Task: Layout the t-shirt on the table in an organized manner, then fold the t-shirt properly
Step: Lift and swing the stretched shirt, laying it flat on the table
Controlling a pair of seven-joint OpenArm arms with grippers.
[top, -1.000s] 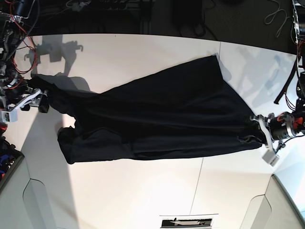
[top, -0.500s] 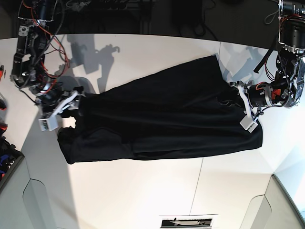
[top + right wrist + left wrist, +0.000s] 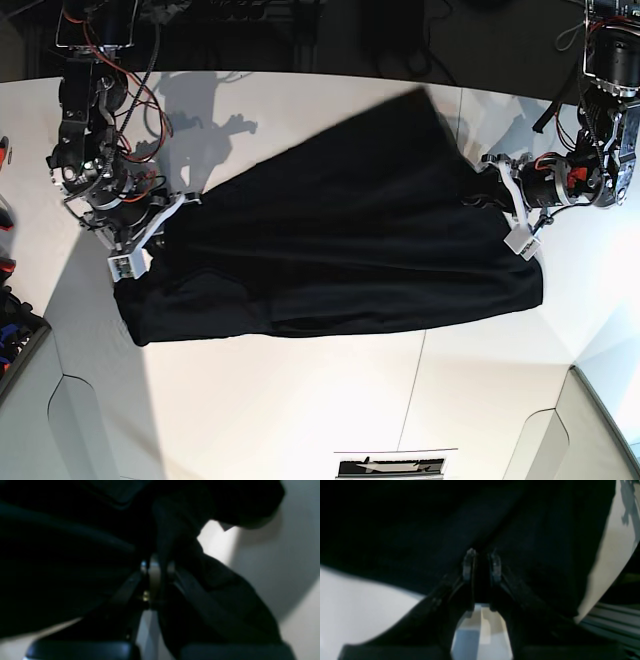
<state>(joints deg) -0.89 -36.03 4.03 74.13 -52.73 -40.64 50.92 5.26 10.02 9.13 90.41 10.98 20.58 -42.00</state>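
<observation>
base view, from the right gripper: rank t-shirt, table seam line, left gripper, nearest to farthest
1. t-shirt: pinched in the right gripper, image left.
2. table seam line: lower centre.
3. left gripper: far end of the shirt, image right.

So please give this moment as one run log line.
left gripper: shut on t-shirt | right gripper: shut on t-shirt | table

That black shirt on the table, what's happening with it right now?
A two-armed robot is handling the t-shirt, which lies spread across the white table. The left tool is shut on the cloth at one end of the shirt and the right tool is shut on cloth at the other end. The shirt is stretched between them but not flat: it lies skewed, with folds along its near edge. No fold has been made yet.
</observation>
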